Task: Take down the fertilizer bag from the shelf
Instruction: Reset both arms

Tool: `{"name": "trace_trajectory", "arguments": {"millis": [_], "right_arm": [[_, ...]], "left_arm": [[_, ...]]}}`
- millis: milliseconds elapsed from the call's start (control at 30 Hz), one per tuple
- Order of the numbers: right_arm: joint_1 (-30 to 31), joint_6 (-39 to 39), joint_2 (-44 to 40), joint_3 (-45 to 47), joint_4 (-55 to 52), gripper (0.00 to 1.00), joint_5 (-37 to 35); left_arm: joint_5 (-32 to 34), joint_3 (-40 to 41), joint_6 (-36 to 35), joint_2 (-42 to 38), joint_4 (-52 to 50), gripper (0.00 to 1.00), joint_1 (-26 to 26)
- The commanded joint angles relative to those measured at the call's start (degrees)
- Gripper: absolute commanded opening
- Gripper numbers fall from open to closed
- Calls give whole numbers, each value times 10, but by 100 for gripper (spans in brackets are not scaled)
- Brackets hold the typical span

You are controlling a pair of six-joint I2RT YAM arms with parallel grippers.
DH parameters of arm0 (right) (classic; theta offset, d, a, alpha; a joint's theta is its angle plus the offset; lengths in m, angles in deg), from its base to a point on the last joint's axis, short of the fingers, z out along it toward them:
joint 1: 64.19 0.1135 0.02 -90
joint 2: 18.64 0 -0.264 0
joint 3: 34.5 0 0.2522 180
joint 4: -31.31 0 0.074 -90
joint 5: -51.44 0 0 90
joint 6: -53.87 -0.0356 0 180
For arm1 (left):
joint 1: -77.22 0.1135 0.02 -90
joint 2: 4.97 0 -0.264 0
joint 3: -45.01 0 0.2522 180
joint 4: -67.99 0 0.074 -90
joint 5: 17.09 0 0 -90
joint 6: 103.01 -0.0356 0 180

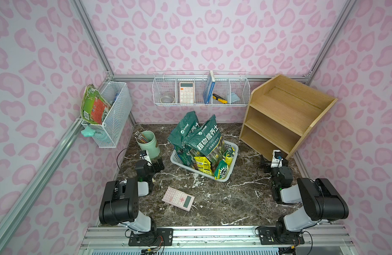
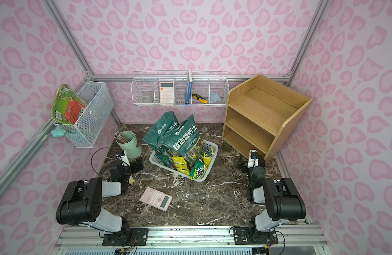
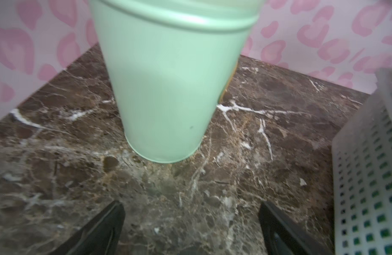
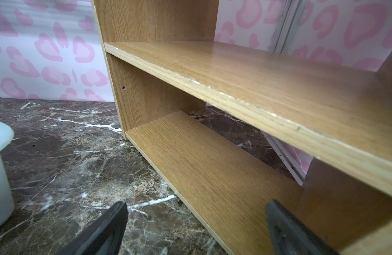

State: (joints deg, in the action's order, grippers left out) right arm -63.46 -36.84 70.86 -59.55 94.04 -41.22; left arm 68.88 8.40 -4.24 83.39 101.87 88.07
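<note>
1 wood shelf (image 1: 285,119) w/ 3 tiers. 2 big green bags (image 1: 183,130) (image 1: 207,143), 3 small packets (image 1: 201,165) (image 1: 221,170) (image 1: 230,154), 1 white basket (image 1: 233,145). 2 calcs (image 1: 178,198) (image 1: 186,92). 2 wire baskets (image 1: 118,117) (image 1: 166,88). 1 green cup (image 1: 149,143). 2 robot arms (image 1: 120,203) (image 1: 320,198). 1 book (image 1: 208,88), 1 knife (image 1: 220,98).

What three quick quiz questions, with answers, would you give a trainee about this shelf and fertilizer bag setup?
1. True or false: a fertilizer bag sits on the wooden shelf.
2. Multiple choice: the two big green bags stand in A) the white plastic basket, B) a wire wall basket, C) the shelf's bottom tier.
3. Fill in: the left gripper, fingers open, faces the mint-green ___.
Key: 1 false, every shelf tier is bare; 2 A; 3 cup.
</note>
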Motion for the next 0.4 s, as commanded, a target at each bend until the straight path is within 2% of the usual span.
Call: {"name": "trace_trajectory", "arguments": {"millis": [0, 33, 100, 367], "right_arm": [[0, -5, 0, -3, 13, 100, -3], [0, -5, 1, -4, 13, 100, -4], [0, -4, 1, -4, 13, 100, -4], [-6, -9, 0, -4, 8, 100, 7]], "left_arm": [[-5, -9, -24, 2, -5, 100, -1], [-28, -18, -39, 7, -13, 100, -4], [-13, -30, -41, -3, -53, 100, -16], [-8, -31, -38, 0, -52, 100, -17]]}}
